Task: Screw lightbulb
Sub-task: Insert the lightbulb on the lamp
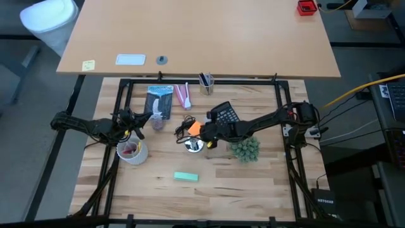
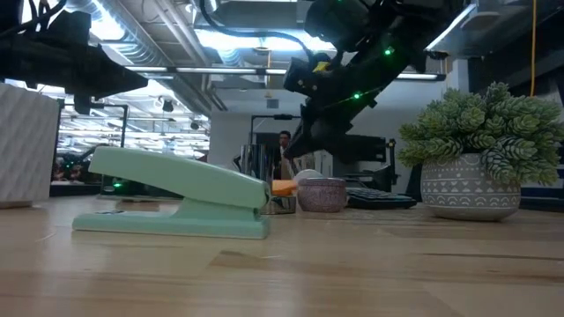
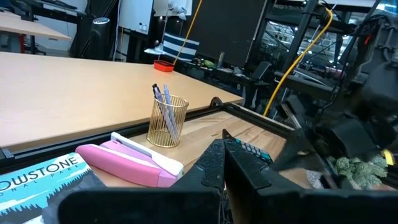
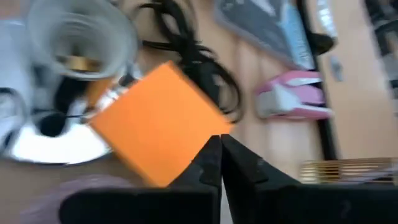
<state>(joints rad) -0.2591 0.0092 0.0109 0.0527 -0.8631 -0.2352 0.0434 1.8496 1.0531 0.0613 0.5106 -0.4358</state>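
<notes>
Right claw clenched empty over bench centre; left claw parked.

High view: right claw point(image 1: 204, 134) above silver disc point(image 1: 195, 145), beside orange pad point(image 1: 194, 128); left claw point(image 1: 140, 120) near cup point(image 1: 131, 151).
Low view: lightbulb point(image 2: 307, 176) barely shows behind purple lump point(image 2: 322, 195).
Left wrist view: fingers point(image 3: 239, 163) pressed together, clenched.
Right wrist view: fingers point(image 4: 211, 163) pressed together over the pad.

Only a couple of bits are legible: "NETGEAR" on the black box point(image 1: 324, 201) off the bench's right near corner, and "OWSTONE" over smaller "ONAL PAR" (both cut off by the picture's edge) on the dark packet point(image 3: 38, 179) beside the pink stapler point(image 3: 127, 163).
</notes>
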